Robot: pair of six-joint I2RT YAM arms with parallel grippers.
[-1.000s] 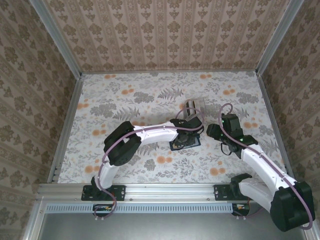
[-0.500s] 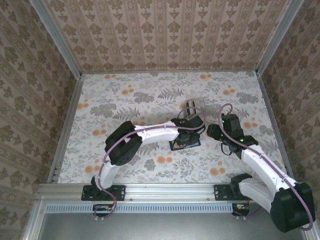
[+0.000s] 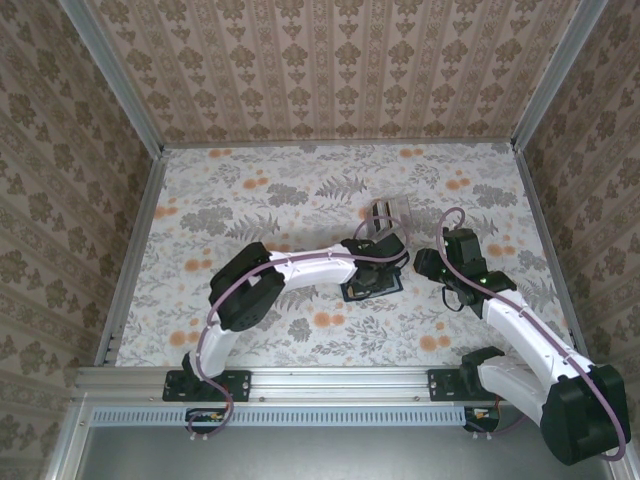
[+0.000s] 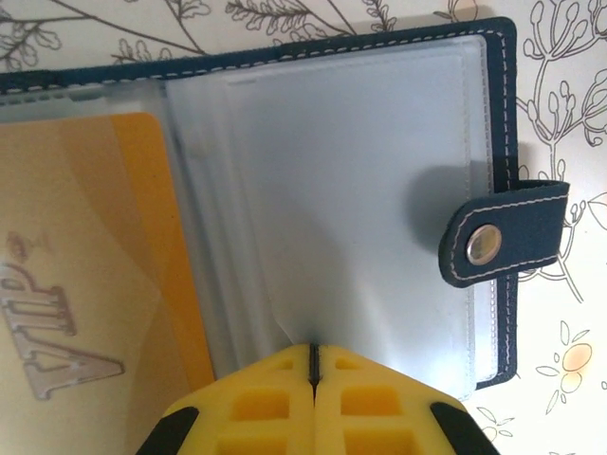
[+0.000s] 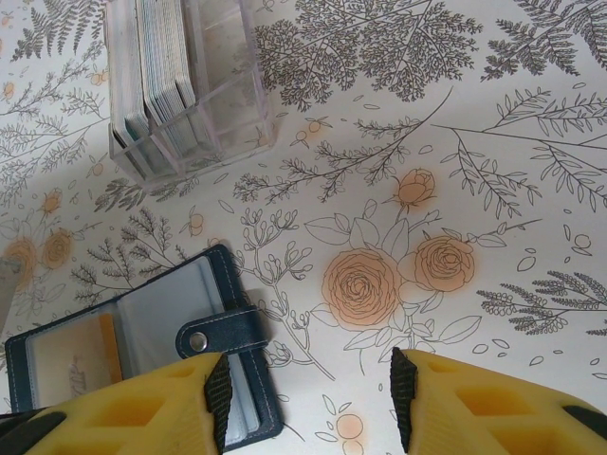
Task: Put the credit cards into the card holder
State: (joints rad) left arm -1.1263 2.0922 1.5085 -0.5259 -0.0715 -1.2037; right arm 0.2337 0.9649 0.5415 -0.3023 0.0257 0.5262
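the left gripper (image 4: pixel 313 354) has its jaws pinched together on a clear sleeve of the open navy wallet (image 4: pixel 501 142), which lies mid-table with a gold card (image 4: pixel 142 246) in its left side. just behind stands a clear box (image 5: pixel 232 114) of cards (image 5: pixel 163 66). the right gripper (image 5: pixel 308 398) hangs beside the wallet, jaws apart, empty.

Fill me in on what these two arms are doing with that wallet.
The left gripper is shut on a clear sleeve of the open navy card holder, which lies flat on the floral table. A gold VIP card already sits in a pocket on the holder's other side. The right gripper hangs open and empty beside the holder's snap tab. The other cards stand in a clear plastic box farther back.
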